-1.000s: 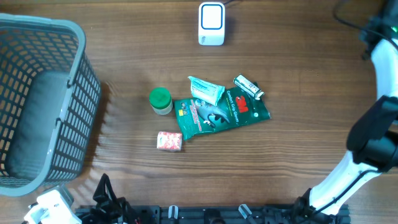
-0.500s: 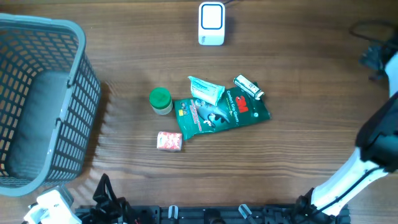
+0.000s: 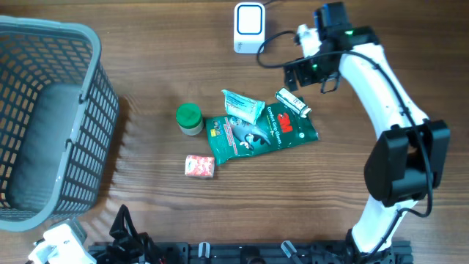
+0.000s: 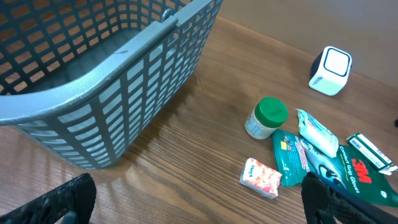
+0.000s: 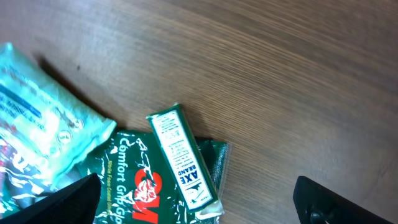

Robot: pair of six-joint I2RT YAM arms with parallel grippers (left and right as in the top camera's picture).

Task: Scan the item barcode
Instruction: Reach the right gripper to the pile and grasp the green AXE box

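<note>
Right arm reaches up the right side of the overhead frame, and the right gripper (image 3: 302, 71) hangs above the bench (image 3: 146, 66), just below and to the right of the white scanner (image 3: 249, 28), which stands at the top centre with its cable (image 3: 272, 35) curling off to the right. In the right wrist view the fingertips (image 5: 74, 199) sit in the two bottom corners, spread wide, gripping nothing. Straight under that camera lies the small green and white AXE Brand box (image 5: 183, 158), mostly on the upper right corner of the dark green gloves packet (image 3: 264, 133). A pale teal pouch (image 3: 242, 106) lies over the packet's upper left edge. Left of the packet stands the green-capped jar (image 3: 189, 118), upright and just beside it, and below the jar, apart from it, lies the little pink packet (image 3: 199, 166). The whole cluster sits mid-frame, well below the scanner. The grey mesh basket (image 3: 99, 110) fills the left edge of the overhead shot. Down at the bottom left corner the left gripper (image 4: 199, 208) holds high; its own camera shows its fingers in both bottom corners, wide apart and empty, looking past the basket wall toward the cluster and the scanner beyond
</note>
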